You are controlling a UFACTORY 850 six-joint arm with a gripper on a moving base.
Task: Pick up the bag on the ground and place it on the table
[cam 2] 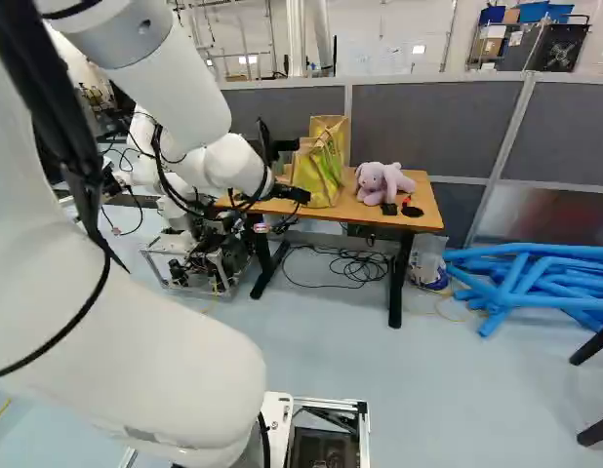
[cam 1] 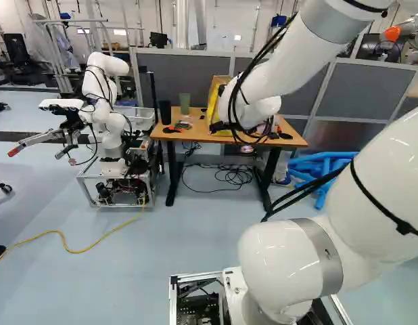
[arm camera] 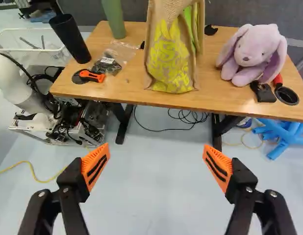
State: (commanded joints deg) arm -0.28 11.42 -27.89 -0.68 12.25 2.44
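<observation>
The gripper point(cam 1: 252, 133) stands spread wide, holding nothing. From it, the bag point(arm camera: 171, 61) stands upright on the table point(arm camera: 127, 90) at twelve o'clock, a plush rabbit point(arm camera: 254, 56) sits at one, and an orange tool point(arm camera: 91, 76) lies at eleven. Beyond the tool, also at eleven, is a black cup point(arm camera: 70, 39); farther, between eleven and twelve, a green cup point(arm camera: 113, 19).

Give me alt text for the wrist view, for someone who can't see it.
Burlap bag with yellow print standing on a wooden table between a green cup and a lilac plush bunny; in front, the black gripper is open and empty.
</observation>
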